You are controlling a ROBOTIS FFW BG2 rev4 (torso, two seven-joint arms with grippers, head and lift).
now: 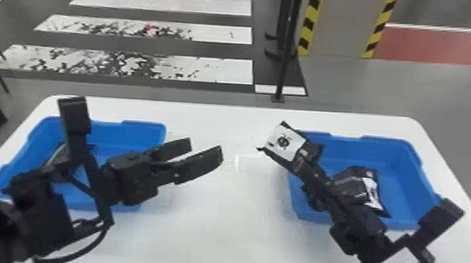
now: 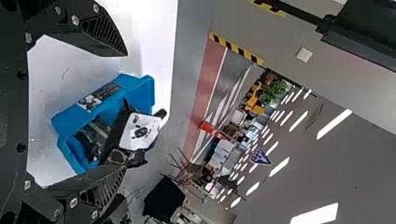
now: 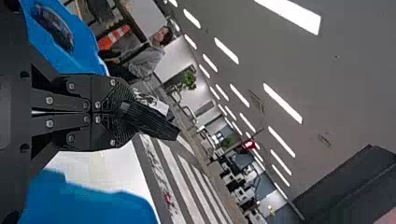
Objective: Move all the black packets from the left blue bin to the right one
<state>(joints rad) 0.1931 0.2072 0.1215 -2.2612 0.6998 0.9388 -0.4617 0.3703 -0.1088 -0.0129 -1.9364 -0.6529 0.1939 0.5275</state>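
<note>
The left blue bin [image 1: 141, 131] holds a dark packet [image 1: 59, 154], likely left to move. The left gripper [image 1: 205, 148] is spread. The right gripper [image 1: 302, 165] pinches a flat, white-labelled black packet [image 1: 284, 142] by the right bin's [image 1: 397, 151] left side; another, crumpled packet [image 1: 354, 185] already lies inside.

No words or numbers can be made out; a white label [image 1: 292, 144] on one black packet [image 1: 311, 150] bears a dark mark.

Grey floor [image 1: 405, 96]; white crosswalk stripes [image 1: 164, 66]
</note>
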